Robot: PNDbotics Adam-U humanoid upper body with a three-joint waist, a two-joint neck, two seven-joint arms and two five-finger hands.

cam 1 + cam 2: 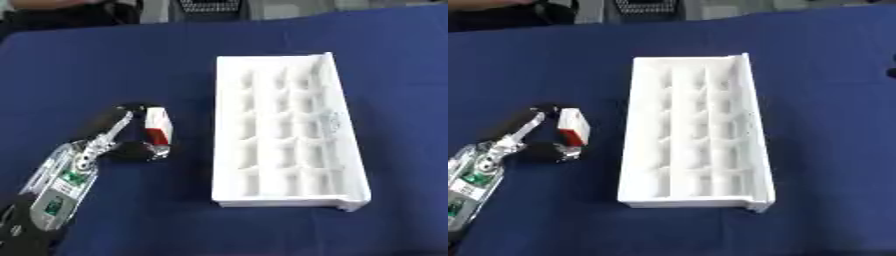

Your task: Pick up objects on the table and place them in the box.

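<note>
A small white and red box-shaped object [157, 126] sits just left of the white compartmented box [284, 131] on the blue cloth. My left hand [122, 135] reaches in from the lower left, its black fingers and thumb curled round the small object. The white box is a long tray with rows of hollow cells, all of which look empty. Only a dark tip of my right hand shows, at the right edge of the right eye view.
The blue cloth [87, 65] covers the whole table. At the far edge stand dark shapes and a black mesh object [203, 7]. Open cloth lies left of, behind and right of the white box.
</note>
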